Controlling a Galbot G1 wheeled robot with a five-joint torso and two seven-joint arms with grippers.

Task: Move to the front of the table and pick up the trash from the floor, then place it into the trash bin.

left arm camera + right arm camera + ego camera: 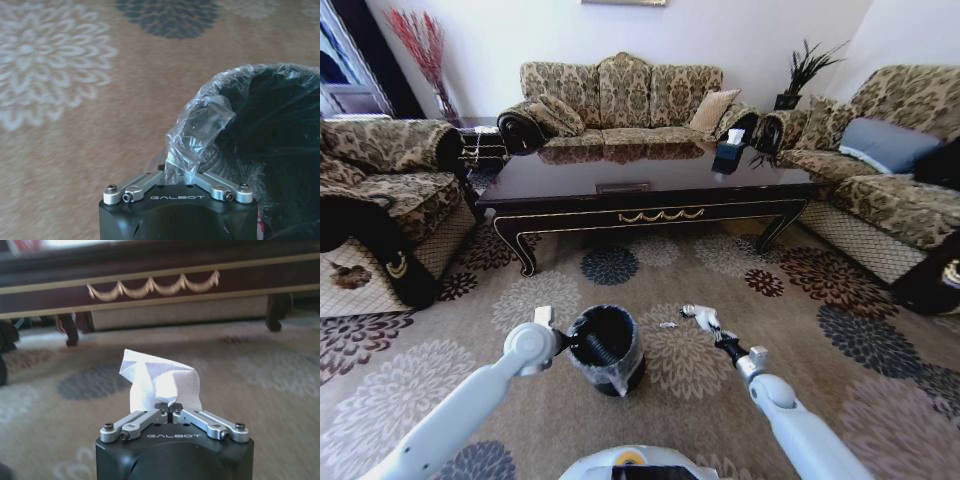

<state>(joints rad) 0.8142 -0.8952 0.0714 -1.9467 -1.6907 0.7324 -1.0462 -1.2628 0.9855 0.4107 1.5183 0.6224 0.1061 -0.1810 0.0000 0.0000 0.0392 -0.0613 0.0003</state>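
The black trash bin (pixel 607 350) with its clear liner (pixel 200 125) stands on the flowered carpet (pixel 650 270) just in front of me. My left gripper (pixel 563 341) is at the bin's near-left rim and is shut on a fold of the liner (pixel 176 170). To the right of the bin, my right gripper (pixel 700 318) hangs low over the floor, shut on a crumpled white tissue (pixel 160 380). A small pale scrap (pixel 667 324) lies on the carpet between bin and right gripper. The dark table (pixel 650 185) with its gold ornament (pixel 150 287) stands beyond.
Patterned sofas ring the table: one behind (pixel 620 100), one on the right (pixel 880 170), and an armchair at the left (pixel 380 200). A dark tissue box (pixel 730 150) sits on the tabletop. Open carpet lies between me and the table.
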